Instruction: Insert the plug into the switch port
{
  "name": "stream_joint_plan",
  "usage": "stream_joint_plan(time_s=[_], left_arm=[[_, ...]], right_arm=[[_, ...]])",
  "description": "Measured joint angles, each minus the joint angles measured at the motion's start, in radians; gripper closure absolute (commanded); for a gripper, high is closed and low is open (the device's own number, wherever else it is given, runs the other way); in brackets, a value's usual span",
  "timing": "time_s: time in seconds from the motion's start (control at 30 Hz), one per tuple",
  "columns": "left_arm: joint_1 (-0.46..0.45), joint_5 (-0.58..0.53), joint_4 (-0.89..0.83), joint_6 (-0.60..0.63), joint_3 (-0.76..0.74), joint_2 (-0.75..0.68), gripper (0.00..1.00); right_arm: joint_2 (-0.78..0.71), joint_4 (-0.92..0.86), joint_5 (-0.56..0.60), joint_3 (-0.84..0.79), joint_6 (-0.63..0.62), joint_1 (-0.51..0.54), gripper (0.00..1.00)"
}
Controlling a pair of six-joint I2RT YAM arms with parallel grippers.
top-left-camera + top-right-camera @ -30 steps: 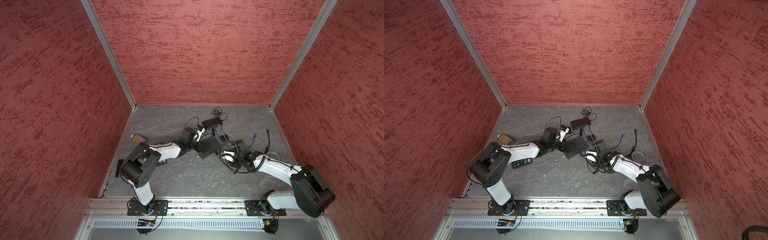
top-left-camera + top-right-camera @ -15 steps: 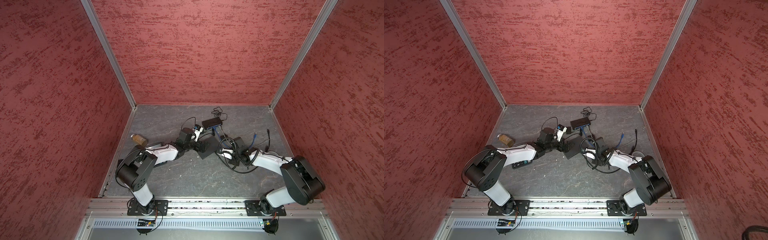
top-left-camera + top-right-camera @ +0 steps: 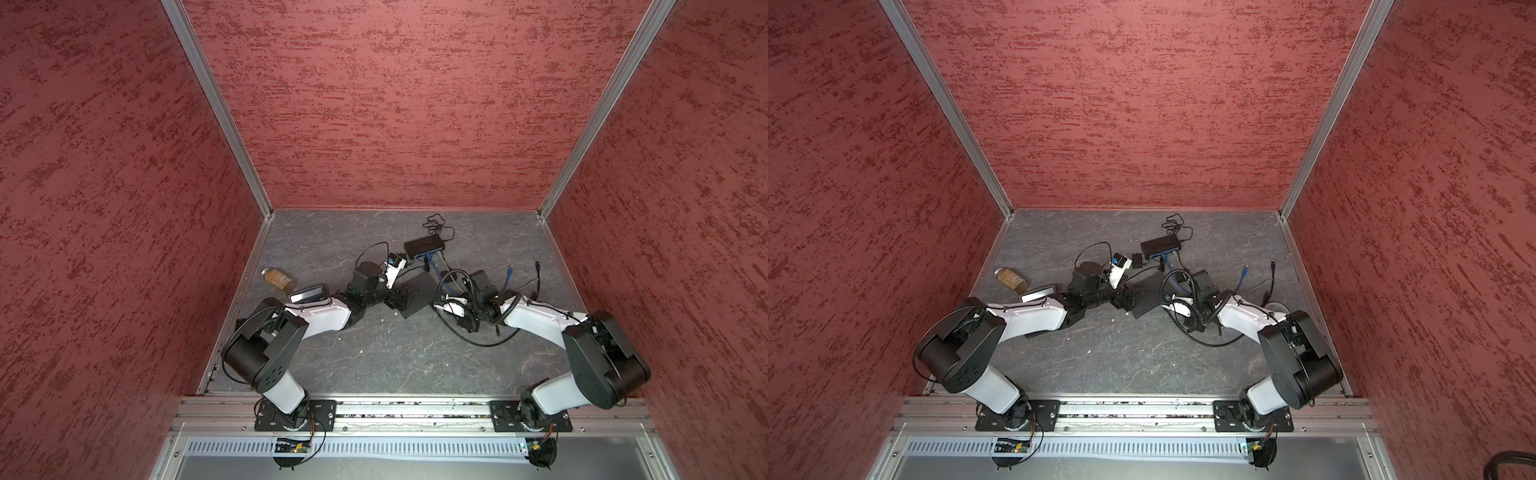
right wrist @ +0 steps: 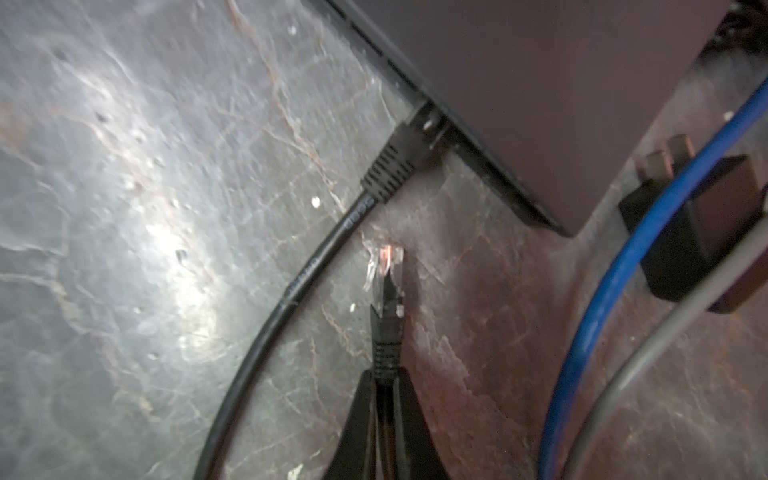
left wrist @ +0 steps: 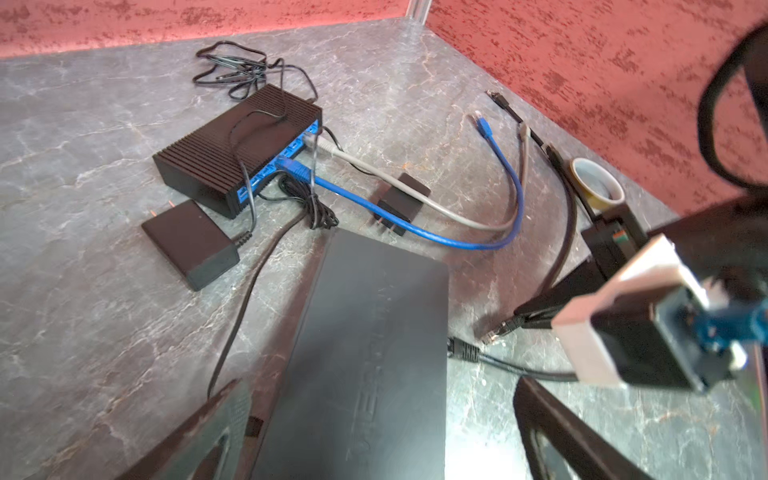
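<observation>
Inside red textured walls (image 3: 395, 104), the grey marbled table (image 3: 374, 357) carries a flat black switch (image 5: 365, 332). The left gripper (image 5: 380, 386) stands wide, a finger either side of the switch. The right gripper (image 4: 384, 380) pinches the plug (image 4: 387, 286) by its boot, clear tip near the switch's edge, unplugged, beside a plugged-in black cable (image 4: 291, 291)

left arm (image 3: 320, 318): stretched low from near-left base toward the middle | left gripper (image 5: 380, 386): jaws spread wide, angled down | right arm (image 3: 536, 320): folded low from near-right base, forearm reaching left toward the middle | right gripper (image 4: 385, 376): jaws pinched tight on the tail of the plug (image 4: 385, 293)
</observation>
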Motion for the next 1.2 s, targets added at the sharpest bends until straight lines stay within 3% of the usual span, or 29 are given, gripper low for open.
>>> stream_joint_plan(time_s=[0.27, 0.7, 0.83, 0.9, 0.93, 1.2], left_arm=[[-0.051, -0.056, 0.091, 0.211, -0.08, -0.075, 0.0], [-0.185, -0.102, 0.256, 0.699, -0.189, -0.098, 0.0], [-0.202, -0.107, 0.282, 0.785, -0.181, -0.071, 0.1], [-0.212, -0.112, 0.285, 0.815, -0.173, -0.055, 0.3], [-0.217, -0.116, 0.287, 0.833, -0.17, -0.047, 0.33], [-0.224, -0.114, 0.283, 0.939, -0.144, -0.013, 0.33]], right_arm=[[-0.062, -0.038, -0.151, 0.048, 0.064, -0.001, 1.0], [-0.116, -0.058, -0.365, 0.076, 0.128, -0.002, 1.0], [-0.116, -0.069, -0.388, 0.076, 0.132, -0.002, 1.0], [-0.116, -0.076, -0.397, 0.076, 0.132, -0.002, 1.0], [-0.116, -0.082, -0.401, 0.076, 0.132, -0.002, 1.0], [-0.105, -0.14, -0.423, 0.114, 0.131, -0.002, 1.0]])
